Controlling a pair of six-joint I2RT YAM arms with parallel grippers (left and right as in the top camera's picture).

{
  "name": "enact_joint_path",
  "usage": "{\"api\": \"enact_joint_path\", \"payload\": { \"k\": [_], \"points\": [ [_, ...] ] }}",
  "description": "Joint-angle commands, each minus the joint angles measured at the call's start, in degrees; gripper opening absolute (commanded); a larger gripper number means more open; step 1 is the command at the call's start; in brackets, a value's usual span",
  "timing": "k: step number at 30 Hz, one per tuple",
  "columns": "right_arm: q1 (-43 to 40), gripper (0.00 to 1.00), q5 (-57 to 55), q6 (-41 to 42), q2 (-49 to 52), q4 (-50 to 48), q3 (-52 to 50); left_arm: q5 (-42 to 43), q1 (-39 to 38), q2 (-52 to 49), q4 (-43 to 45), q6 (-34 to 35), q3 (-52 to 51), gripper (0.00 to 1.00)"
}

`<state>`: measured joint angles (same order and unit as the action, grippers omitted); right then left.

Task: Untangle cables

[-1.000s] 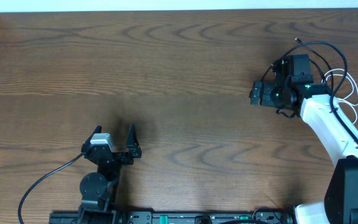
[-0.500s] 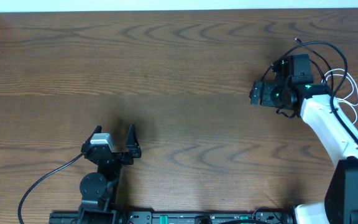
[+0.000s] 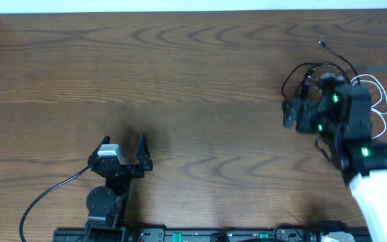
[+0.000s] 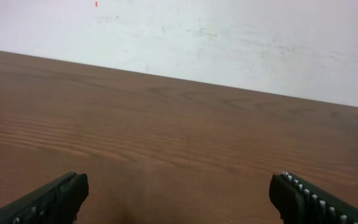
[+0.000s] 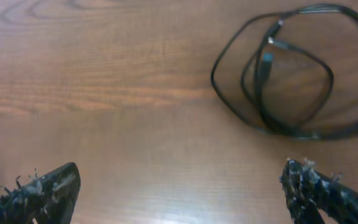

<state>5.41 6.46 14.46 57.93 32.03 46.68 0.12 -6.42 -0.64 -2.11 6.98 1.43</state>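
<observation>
While the left tool (image 3: pixel 123 143) stands spread and empty at lower left, the right tool (image 5: pixel 179 183), likewise spread and empty, hovers by the black cable (image 5: pixel 266 65) coiled on the desk (image 3: pixel 193 67) at upper right; the white cable (image 3: pixel 384 101) loops nearer the right edge

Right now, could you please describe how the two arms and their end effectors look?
The left arm is black, with a silver-grey block and a trailing black cable. The right arm is white, with a black wrist and green lights. The left end effector and right end effector each have two black fingers.
</observation>
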Motion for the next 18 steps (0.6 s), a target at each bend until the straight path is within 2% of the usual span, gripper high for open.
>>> {"api": "enact_joint_path", "payload": {
  "k": [1,7,18],
  "points": [
    [0.26,0.99,0.09,0.11,-5.7,0.17,-5.05,-0.13,0.24,0.35,-2.12,-0.96,-1.2,0.98],
    [0.26,0.99,0.11,0.11,-12.37,2.71,-10.88,-0.13,0.24,0.35,-2.12,-0.96,-1.2,0.98],
    [0.26,0.99,0.09,0.11,-11.54,12.37,-11.82,-0.13,0.24,0.35,-2.12,-0.96,-1.2,0.98]
  ]
}}
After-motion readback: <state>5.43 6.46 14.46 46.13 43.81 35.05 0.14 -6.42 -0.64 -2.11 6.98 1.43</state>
